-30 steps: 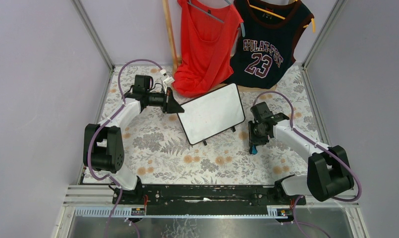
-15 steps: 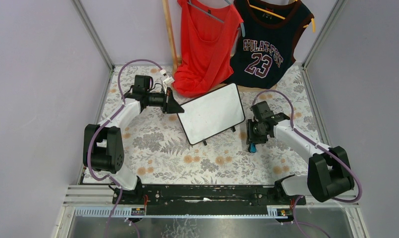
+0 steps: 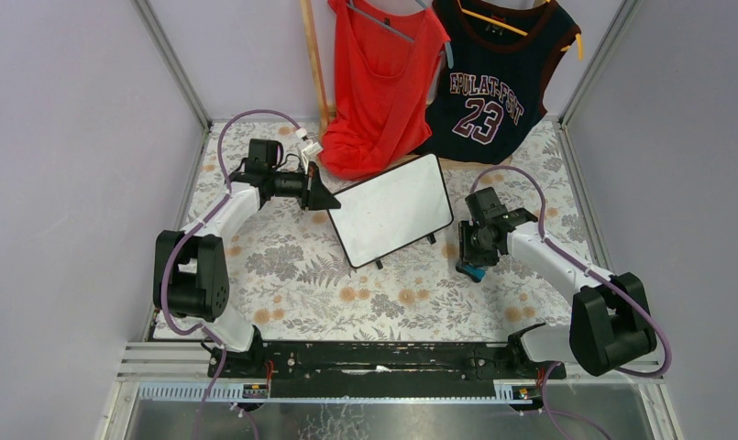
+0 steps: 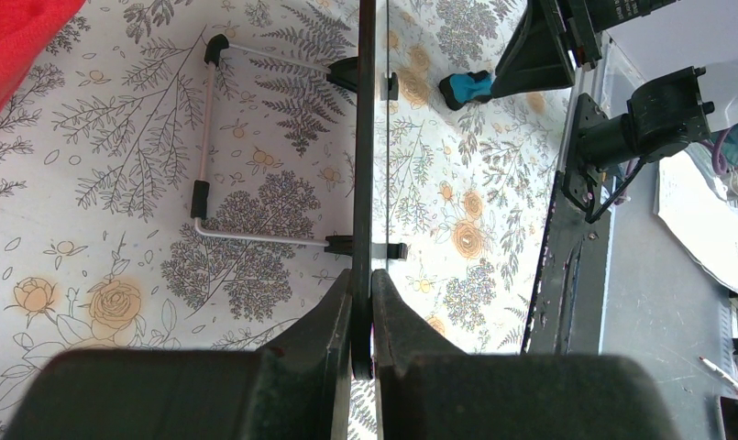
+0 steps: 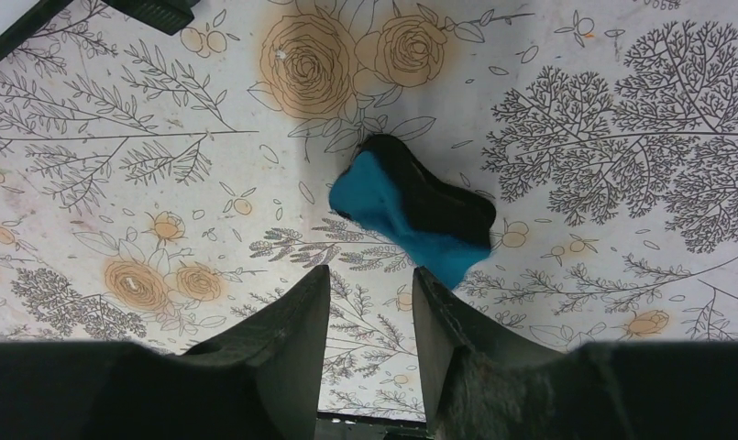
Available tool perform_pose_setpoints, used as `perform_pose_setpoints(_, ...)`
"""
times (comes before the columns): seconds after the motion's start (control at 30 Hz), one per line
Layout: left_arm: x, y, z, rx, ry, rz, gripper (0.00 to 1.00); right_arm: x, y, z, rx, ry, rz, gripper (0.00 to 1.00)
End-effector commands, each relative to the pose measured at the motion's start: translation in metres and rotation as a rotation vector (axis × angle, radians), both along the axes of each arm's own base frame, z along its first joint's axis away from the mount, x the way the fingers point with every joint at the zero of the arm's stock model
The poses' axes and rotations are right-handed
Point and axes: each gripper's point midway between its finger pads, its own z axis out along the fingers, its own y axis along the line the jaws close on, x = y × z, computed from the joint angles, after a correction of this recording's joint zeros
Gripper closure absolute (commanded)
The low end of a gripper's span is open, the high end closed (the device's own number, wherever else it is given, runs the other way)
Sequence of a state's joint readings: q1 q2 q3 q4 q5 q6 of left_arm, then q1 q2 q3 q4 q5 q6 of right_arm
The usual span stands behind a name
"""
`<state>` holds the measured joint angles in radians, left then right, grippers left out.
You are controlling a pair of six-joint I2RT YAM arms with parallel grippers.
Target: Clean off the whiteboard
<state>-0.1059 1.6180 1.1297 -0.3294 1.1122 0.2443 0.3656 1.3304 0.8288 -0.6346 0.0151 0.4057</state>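
The right gripper (image 3: 474, 263) is letting go. A second ago it was carrying the eraser (image 3: 476, 271) on end just right of the board (image 3: 392, 209). Now the eraser is lying flat on the cloth (image 3: 291, 266) there, clear of the board's near right corner. In the right wrist view the jaws are standing apart with nothing between them, and the eraser (image 5: 411, 211) is sitting just beyond the fingertips (image 5: 312, 286), untouched.

The board is showing me a plain white face from above, with no writing that I can make out. So I am reading the wiping as finished and the tool as being put down, not dropped by mistake.

The left gripper (image 3: 321, 197) is still clenching the board's left edge. From its wrist camera I am seeing the board (image 4: 363, 137) edge-on, pinched between the two fingers (image 4: 333, 302) and propped on its wire foot (image 4: 204, 137). That grip is what I am expecting to have to release next.

Behind the board a red top (image 3: 380, 82) and a dark jersey (image 3: 493, 82) are hanging, their hems coming down close to its far edge. I am watching that the left arm does not snag them when it backs away. Nothing is lying between the board and the eraser.
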Motion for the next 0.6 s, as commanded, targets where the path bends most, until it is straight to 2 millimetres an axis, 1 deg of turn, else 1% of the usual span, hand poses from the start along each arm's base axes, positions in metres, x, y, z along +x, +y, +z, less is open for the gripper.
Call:
perform_pose_setpoints(0.0, -0.009, 0.003, -0.025, 0.090, 0.015, 0.014, 1.00, 0.003, -0.006, -0.002, -0.028, -0.013, -0.036, 0.55)
perform_pose_setpoints(0.1, -0.008, 0.003, -0.024, 0.090, 0.015, 0.016, 1.00, 0.002, -0.009, 0.001, -0.035, -0.031, -0.040, 0.56)
perform_pose_setpoints(0.23, -0.007, 0.003, -0.023, 0.090, 0.015, 0.019, 1.00, 0.007, -0.011, 0.011, -0.036, -0.086, -0.051, 0.56)
perform_pose_setpoints(0.3, -0.005, 0.003, -0.021, 0.093, 0.010, 0.024, 0.99, 0.007, -0.011, 0.011, -0.033, -0.086, -0.049, 0.56)
perform_pose_setpoints(0.37, -0.004, 0.003, -0.019, 0.094, 0.008, 0.030, 0.96, 0.005, -0.009, 0.008, -0.029, -0.067, -0.039, 0.56)
perform_pose_setpoints(0.47, -0.004, 0.003, -0.018, 0.090, 0.009, 0.028, 0.85, 0.004, -0.007, 0.006, -0.020, -0.060, -0.033, 0.56)
perform_pose_setpoints(0.57, -0.005, 0.002, -0.017, 0.083, 0.010, 0.023, 0.78, 0.005, -0.008, 0.007, -0.021, -0.068, -0.035, 0.57)
